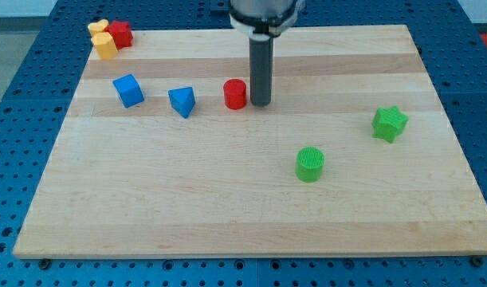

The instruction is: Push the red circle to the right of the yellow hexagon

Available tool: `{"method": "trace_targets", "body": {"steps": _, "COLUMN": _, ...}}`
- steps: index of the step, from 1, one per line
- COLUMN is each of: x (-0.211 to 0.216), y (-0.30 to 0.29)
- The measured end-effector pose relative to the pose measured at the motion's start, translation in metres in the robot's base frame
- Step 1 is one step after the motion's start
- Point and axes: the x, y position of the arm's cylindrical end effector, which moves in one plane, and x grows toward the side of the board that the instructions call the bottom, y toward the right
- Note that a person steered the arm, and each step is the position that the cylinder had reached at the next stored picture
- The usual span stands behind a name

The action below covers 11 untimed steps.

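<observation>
Your rod is a smooth, dark cylinder hanging straight down from the pale collar at the view's top, and my tip rests on the tabletop just to the view's right of the red circle, close enough that you cannot tell whether they touch. There is no gripper on this arm, so nothing opens, closes or holds; the tip is bare and blunt.

The red circle is a short, glossy cylinder standing on its flat end, left of centre in the upper half of the board. The yellow hexagon sits well apart from it, in the top-left corner, pressed against a second yellow block of rounded, lobed outline above it and a red block of blocky, indistinct shape on its right.

In a row to the left of the red circle you see a blue triangle and then a blue cube, tilted on its footprint. Toward the view's right stand a green cylinder with a ribbed top and a green star.

The tabletop is pale wood in lengthwise planks with visible grain, lying on a blue perforated base.
</observation>
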Motion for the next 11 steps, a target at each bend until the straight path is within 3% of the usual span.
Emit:
{"method": "trace_targets", "body": {"steps": 1, "x": -0.035, "y": -0.054}}
{"method": "trace_targets", "body": {"steps": 2, "x": -0.035, "y": -0.067}}
{"method": "trace_targets", "body": {"steps": 3, "x": -0.035, "y": -0.004}}
{"method": "trace_targets", "body": {"steps": 4, "x": -0.015, "y": 0.014}}
{"method": "trace_targets", "body": {"steps": 6, "x": 0.005, "y": -0.023}}
{"method": "trace_targets", "body": {"steps": 8, "x": 0.019, "y": -0.02}}
{"method": "trace_targets", "body": {"steps": 10, "x": 0.006, "y": -0.111}}
{"method": "trace_targets", "body": {"steps": 11, "x": -0.043, "y": -0.149}}
